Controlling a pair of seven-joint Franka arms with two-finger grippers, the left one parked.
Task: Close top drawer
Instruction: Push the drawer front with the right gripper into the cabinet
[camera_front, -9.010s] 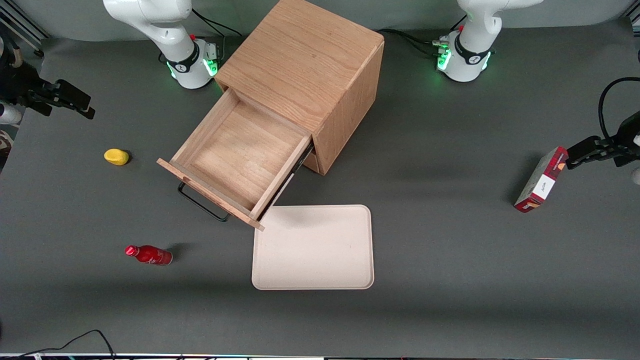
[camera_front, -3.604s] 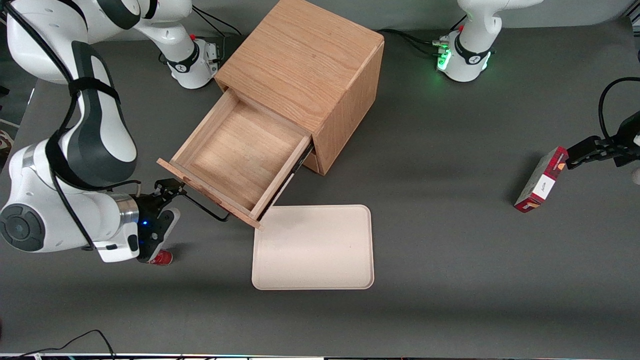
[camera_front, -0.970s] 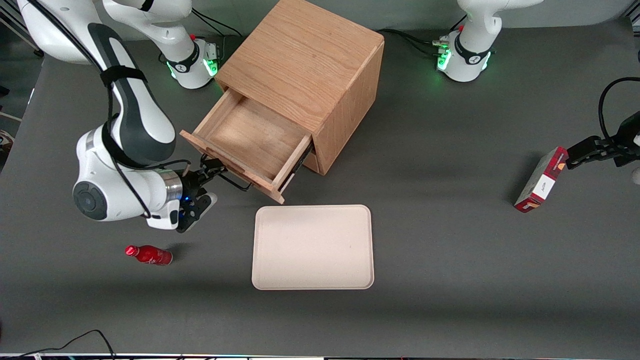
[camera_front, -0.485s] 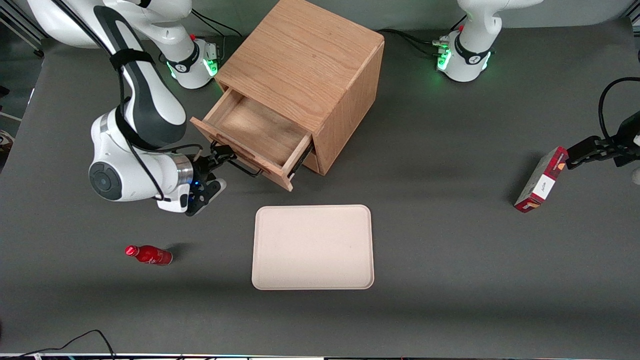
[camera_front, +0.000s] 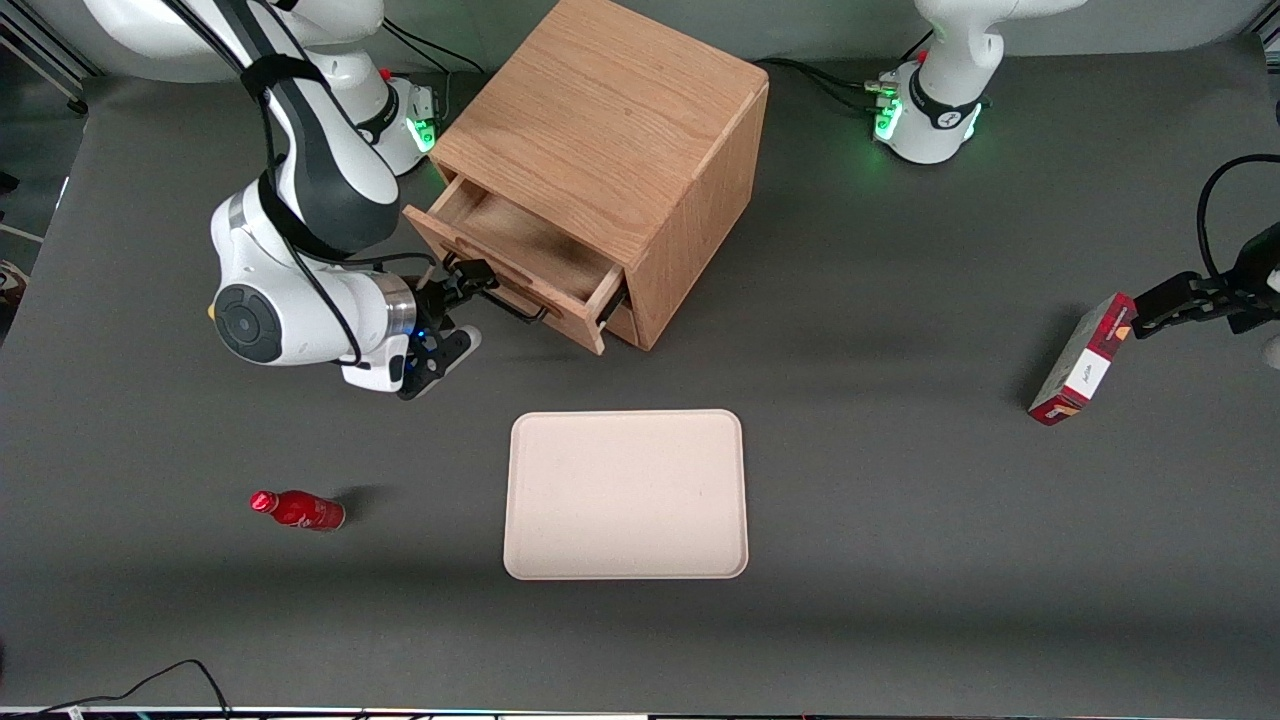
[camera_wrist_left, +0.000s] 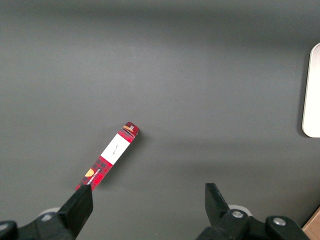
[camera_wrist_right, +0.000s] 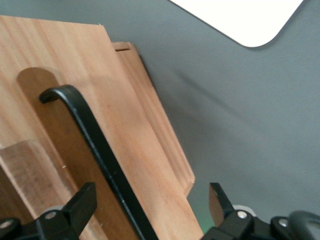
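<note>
The top drawer (camera_front: 520, 262) sits upper centre-left of the front frame, partly extended from the wooden cabinet (camera_front: 620, 130). The gripper (camera_front: 470, 283) is at its black handle (camera_wrist_right: 95, 145), fingers spread, the bar between them. Lower centre lies a beige tray (camera_front: 627, 494); lower left, a red bottle (camera_front: 297, 509).

We see a white right arm (camera_front: 300, 190) with dark grey joint covers, a black strap and thin black cables. Its wrist has a silver ring and a blue light. The gripper (camera_front: 458, 300) has black fingers (camera_wrist_right: 75, 207).
</note>
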